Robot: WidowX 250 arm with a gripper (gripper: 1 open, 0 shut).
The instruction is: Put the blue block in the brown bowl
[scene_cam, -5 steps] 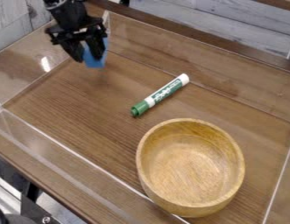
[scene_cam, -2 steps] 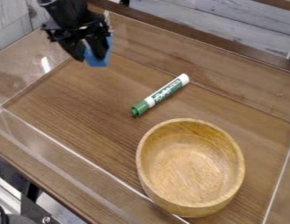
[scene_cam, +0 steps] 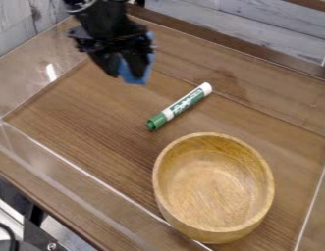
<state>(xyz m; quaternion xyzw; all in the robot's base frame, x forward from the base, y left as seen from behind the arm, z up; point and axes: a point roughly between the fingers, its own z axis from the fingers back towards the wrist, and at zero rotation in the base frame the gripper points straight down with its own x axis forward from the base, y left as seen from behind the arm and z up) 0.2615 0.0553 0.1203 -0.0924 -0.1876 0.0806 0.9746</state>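
The blue block (scene_cam: 135, 70) hangs above the table at the upper left, pinched between the black fingers of my gripper (scene_cam: 126, 65), which is shut on it. Only the block's lower part shows below the fingers. The brown bowl (scene_cam: 215, 185), round, wooden and thick-rimmed, stands at the lower right with nothing inside it. The gripper is well up and to the left of the bowl, with the table between them.
A green-and-white marker pen (scene_cam: 178, 107) lies diagonally between the gripper and the bowl. Clear plastic walls (scene_cam: 47, 162) fence the wooden table along its front and left sides. A pale board wall runs across the back.
The gripper has carried the blue block to the right and a little down toward the pen. The pen and bowl have not moved.
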